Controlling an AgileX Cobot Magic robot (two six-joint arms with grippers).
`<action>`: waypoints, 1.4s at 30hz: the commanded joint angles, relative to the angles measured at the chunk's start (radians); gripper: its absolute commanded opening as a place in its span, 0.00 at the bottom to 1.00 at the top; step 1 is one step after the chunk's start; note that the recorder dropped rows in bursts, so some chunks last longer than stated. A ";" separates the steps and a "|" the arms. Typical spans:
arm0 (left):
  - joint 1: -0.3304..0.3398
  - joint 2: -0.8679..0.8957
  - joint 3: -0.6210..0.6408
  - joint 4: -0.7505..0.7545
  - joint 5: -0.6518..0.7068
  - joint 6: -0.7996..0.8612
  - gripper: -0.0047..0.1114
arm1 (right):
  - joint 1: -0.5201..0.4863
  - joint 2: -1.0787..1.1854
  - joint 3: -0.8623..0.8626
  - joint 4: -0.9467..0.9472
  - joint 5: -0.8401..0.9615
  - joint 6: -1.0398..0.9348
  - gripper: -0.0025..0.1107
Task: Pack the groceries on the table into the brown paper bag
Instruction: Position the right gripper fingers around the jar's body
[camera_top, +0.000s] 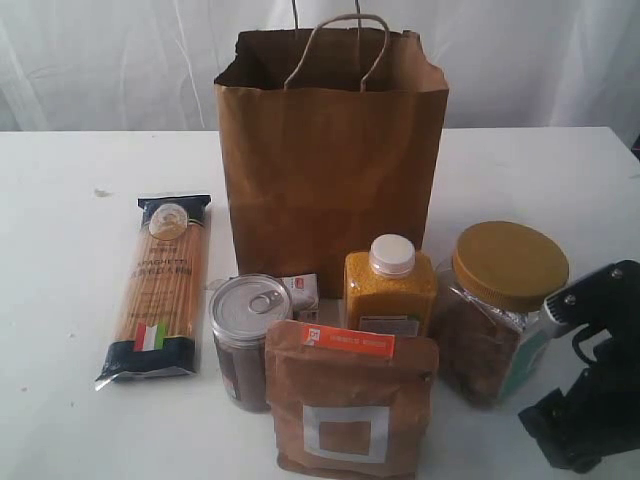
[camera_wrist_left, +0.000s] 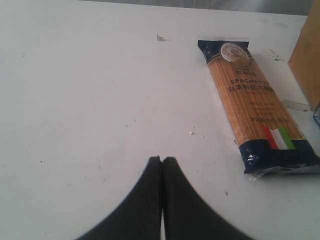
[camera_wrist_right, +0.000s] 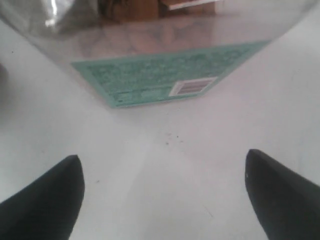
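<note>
0 packed so far, we judge: all 6 items sit outside brown paper bag (camera_top: 330, 170). R gripper (camera_wrist_right: 162, 156) spread, gold-lidded clear jar (camera_wrist_right: 150, 50) just ahead of tips. L gripper (camera_wrist_left: 161, 159) pressed together, empty; spaghetti packet (camera_wrist_left: 252, 110) ahead, apart.

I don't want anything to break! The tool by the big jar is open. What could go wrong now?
The jar is wide and smooth; the open right tool may grip it poorly and drop it.
The yellow bottle stands close beside the jar, so the tool might knock it over.
The paper bag is tall with a creased rim; the jar could catch the rim and tip it.
</note>
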 joint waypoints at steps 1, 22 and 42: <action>-0.006 -0.004 0.002 0.002 -0.005 -0.001 0.04 | 0.001 0.005 0.005 -0.006 -0.030 -0.002 0.74; -0.006 -0.004 0.002 0.002 -0.005 -0.001 0.04 | 0.001 0.005 0.005 0.092 -0.013 -0.002 0.95; -0.006 -0.004 0.002 0.002 -0.005 -0.001 0.04 | 0.001 0.007 0.005 0.174 -0.076 -0.078 0.95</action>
